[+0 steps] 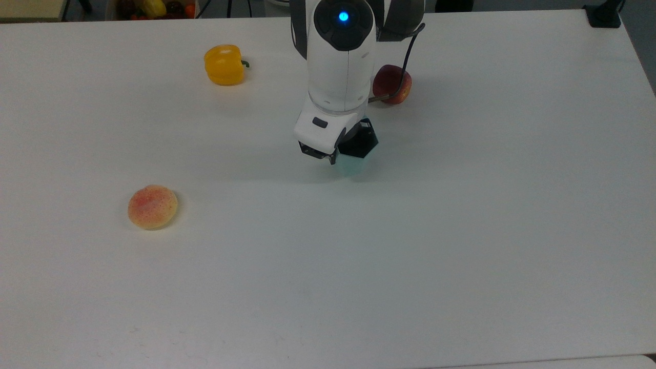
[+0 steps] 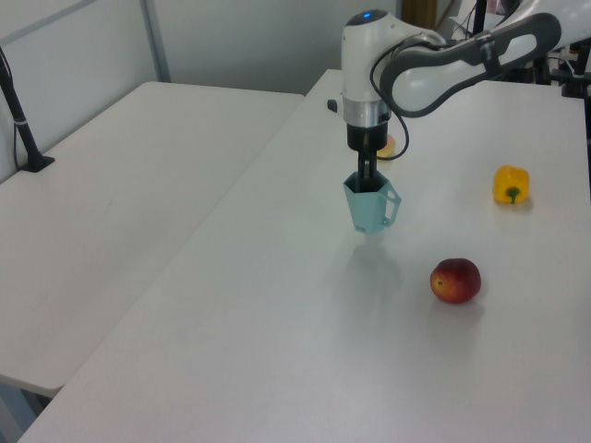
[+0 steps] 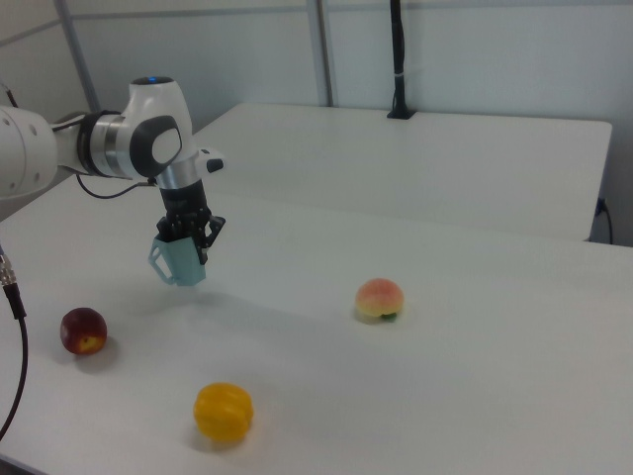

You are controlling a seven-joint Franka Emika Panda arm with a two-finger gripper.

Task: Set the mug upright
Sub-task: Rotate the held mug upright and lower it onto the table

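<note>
The pale teal faceted mug [image 1: 350, 165] [image 2: 368, 210] [image 3: 179, 262] hangs mouth-up and close to upright, a little above the white table [image 1: 461, 230]. In the right view it tilts slightly. Its angular handle faces the left view's right. My gripper [image 1: 347, 149] [image 2: 367, 179] [image 3: 188, 240] points straight down and is shut on the mug's rim, with one finger inside the dark mouth and one outside. From the top view, the white wrist covers part of the mug.
A yellow bell pepper [image 1: 224, 64] [image 2: 511, 184] [image 3: 223, 412] lies left of the arm and a red apple [image 1: 393, 84] [image 2: 455, 280] [image 3: 83, 331] right of it in the top view. A peach [image 1: 152, 206] [image 3: 379, 300] lies at the top view's left. A black cable hangs by the apple.
</note>
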